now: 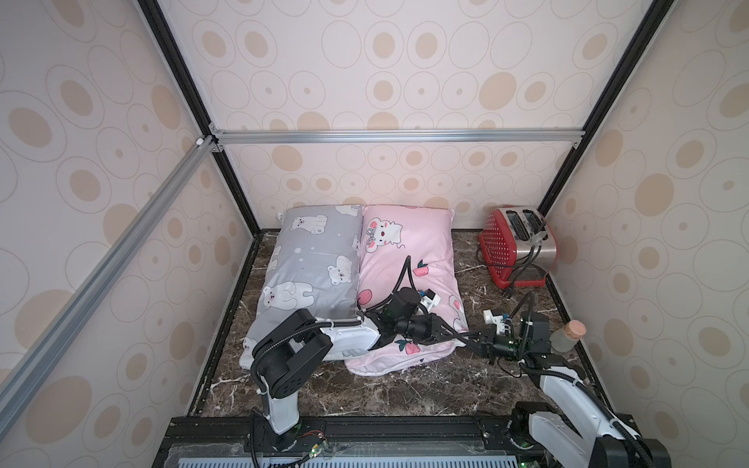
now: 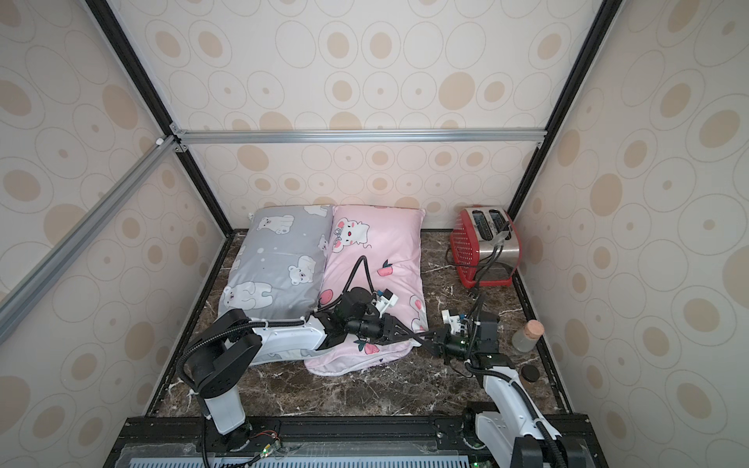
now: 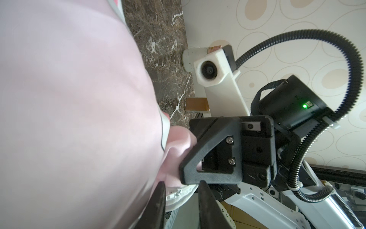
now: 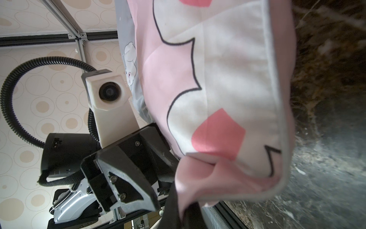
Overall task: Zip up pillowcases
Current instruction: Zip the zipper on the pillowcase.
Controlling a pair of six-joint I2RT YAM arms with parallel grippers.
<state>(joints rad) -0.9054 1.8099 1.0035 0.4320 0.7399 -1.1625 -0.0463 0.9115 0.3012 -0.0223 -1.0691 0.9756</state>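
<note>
A stuffed, rectangular pink pillowcase (image 1: pixel 409 251) of soft fabric, printed with a white cartoon mouse and peaches, lies lengthwise on the dark brown marble bench (image 1: pixel 405 389). Pressed against its left long side is a stuffed grey pillowcase (image 1: pixel 312 263) with white polar bears. Both arms meet at the pink pillowcase's near right corner. The right hand (image 4: pixel 184 214) is clamped tight on a bunched fold of pink cloth there. The left hand (image 3: pixel 181 188) comes in over the pink pillowcase to the same corner, its two black fingers (image 3: pixel 156 206) a little apart with the case's pale edge between them. I can't tell whether they pinch it. Beyond the pink pillowcase's far right corner a red perforated metal toaster (image 1: pixel 502 247) stands by the wall. To the right of its near corner stands a small glass jar with a cork (image 1: pixel 565 336).
</note>
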